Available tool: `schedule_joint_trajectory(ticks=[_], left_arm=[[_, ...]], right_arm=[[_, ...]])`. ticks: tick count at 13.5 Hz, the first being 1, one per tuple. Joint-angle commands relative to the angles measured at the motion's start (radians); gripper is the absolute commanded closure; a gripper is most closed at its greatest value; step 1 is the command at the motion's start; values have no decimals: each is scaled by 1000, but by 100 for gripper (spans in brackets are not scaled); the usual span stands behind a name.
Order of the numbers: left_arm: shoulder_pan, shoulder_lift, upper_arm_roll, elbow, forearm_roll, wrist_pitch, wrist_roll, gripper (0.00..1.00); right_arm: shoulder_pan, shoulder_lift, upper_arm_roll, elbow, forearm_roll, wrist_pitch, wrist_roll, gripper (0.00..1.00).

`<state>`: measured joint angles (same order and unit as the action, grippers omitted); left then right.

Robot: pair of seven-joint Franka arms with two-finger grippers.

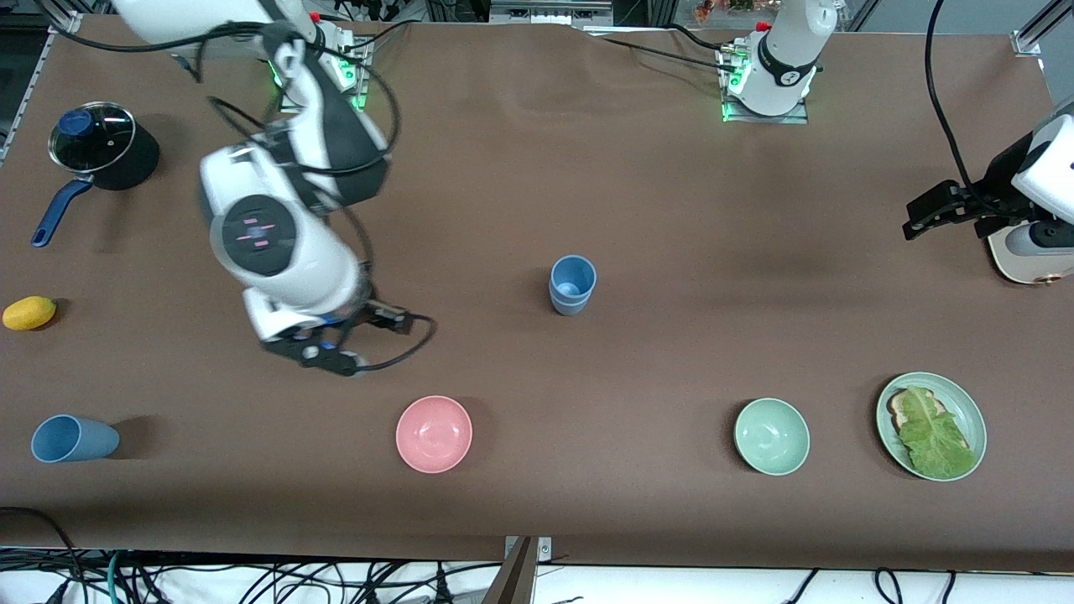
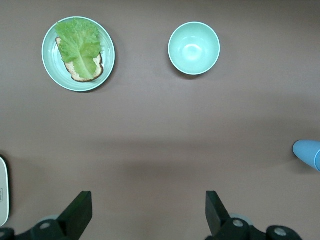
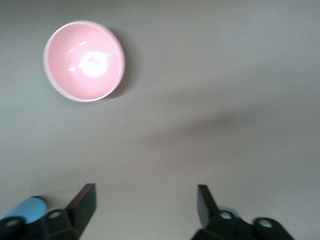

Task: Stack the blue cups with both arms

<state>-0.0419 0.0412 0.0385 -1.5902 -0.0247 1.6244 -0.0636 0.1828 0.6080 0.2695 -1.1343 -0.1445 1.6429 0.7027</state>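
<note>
Two blue cups (image 1: 573, 285) stand nested as one upright stack near the table's middle; the same stack shows at the edge of the left wrist view (image 2: 307, 152) and the right wrist view (image 3: 25, 210). A third blue cup (image 1: 71, 439) lies on its side near the front camera at the right arm's end. My right gripper (image 1: 331, 359) (image 3: 145, 205) hangs open and empty over bare cloth, between the stack and the lying cup. The left gripper (image 1: 927, 214) (image 2: 148, 210) is open and empty, and that arm waits at its own end of the table.
A pink bowl (image 1: 434, 434) (image 3: 84, 61), a pale green bowl (image 1: 771, 435) (image 2: 194, 48) and a plate with lettuce on bread (image 1: 972, 419) (image 2: 78, 54) line the edge nearest the front camera. A lidded pot (image 1: 101, 151) and a lemon (image 1: 29, 313) sit at the right arm's end.
</note>
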Motion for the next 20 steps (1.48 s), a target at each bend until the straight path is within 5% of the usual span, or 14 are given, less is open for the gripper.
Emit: schedule_joint_trajectory(ticks=[1,4,7,9,12,20], left_arm=[[-4,6,4,21,2,-12,19,0],[-4,6,4,21,2,-12,19,0],[-3,6,4,21,2,-14,19,0],[-4,6,4,19,2,-15,18,0],[-4,6,4,19,2,-15,19,0],[-4,6,4,21,2,-17,18,0]], right_arm=[[-87,-74,13,-18,26,-72,-100,0],[-187,-189,-12,-104,60,-83,-269,0],[-203,-310,-194,-185,169,-98,-481,0],[-204,-410,-239,-270,169,-136,-583,0],[-206,-585,-240,-458,168,-218,-565,0],[-198,-565,-233,-357,168,-288,-569,0]])
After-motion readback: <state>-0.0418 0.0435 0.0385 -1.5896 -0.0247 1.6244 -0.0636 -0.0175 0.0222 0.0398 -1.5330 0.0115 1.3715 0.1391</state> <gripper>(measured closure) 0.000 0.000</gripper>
